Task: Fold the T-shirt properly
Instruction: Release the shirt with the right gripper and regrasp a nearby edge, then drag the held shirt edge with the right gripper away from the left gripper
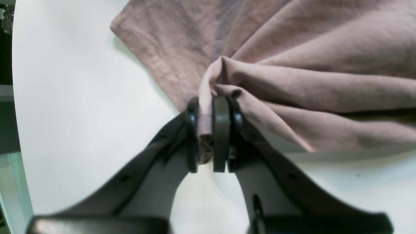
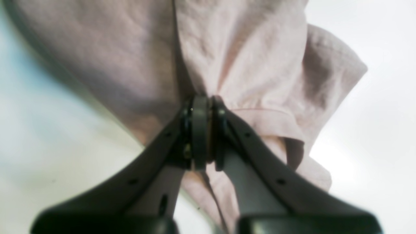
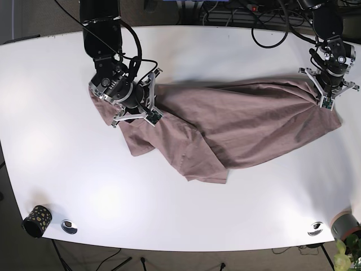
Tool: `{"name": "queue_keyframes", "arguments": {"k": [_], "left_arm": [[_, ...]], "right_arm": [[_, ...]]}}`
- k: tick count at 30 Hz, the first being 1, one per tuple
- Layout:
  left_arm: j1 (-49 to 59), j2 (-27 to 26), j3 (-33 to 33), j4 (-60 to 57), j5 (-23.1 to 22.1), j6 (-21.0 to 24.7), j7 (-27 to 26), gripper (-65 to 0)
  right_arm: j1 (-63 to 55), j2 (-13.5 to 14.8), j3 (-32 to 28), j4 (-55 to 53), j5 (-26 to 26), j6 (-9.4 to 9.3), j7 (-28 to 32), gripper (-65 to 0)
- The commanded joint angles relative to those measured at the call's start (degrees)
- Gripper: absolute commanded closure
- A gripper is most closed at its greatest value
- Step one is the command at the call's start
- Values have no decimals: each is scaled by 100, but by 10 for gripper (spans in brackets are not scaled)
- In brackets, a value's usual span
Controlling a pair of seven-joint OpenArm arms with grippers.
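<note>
Pink T-shirt (image 3: pixel 248 124) bunches inside both pinching tools, left (image 1: pixel 209 130) and right (image 2: pixel 204 130), hiding its edges.

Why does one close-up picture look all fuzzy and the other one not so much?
Right wrist view: the T-shirt and the table are soft and washed out by bright light, and the right gripper looks blurred too. Left wrist view: the cloth weave by the left gripper is crisper, with dark shadows in the folds. Base view: evenly lit, with bright glare patches on the white table.
</note>
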Motion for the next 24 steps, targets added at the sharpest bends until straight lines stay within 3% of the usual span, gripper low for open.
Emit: {"name": "queue_keyframes", "arguments": {"k": [1,9,18,24], "left_arm": [[-40,-97,-35,81,-24,13,-80,-17],[-40,-97,-35,81,-24,13,-80,-17],[-40,-97,-26,108,-24,13,-80,-17],[-23,-97,-43,116,-24,13,-80,-17]], "right_arm": [[133,5,44,93,22,-16,122,-8],[819,32,633,49,13,10,193,-6],[1883,58,1205,-1006,4,19,210,-6],[2568,190,1363,-1929,-4,19,659,-6]]}}
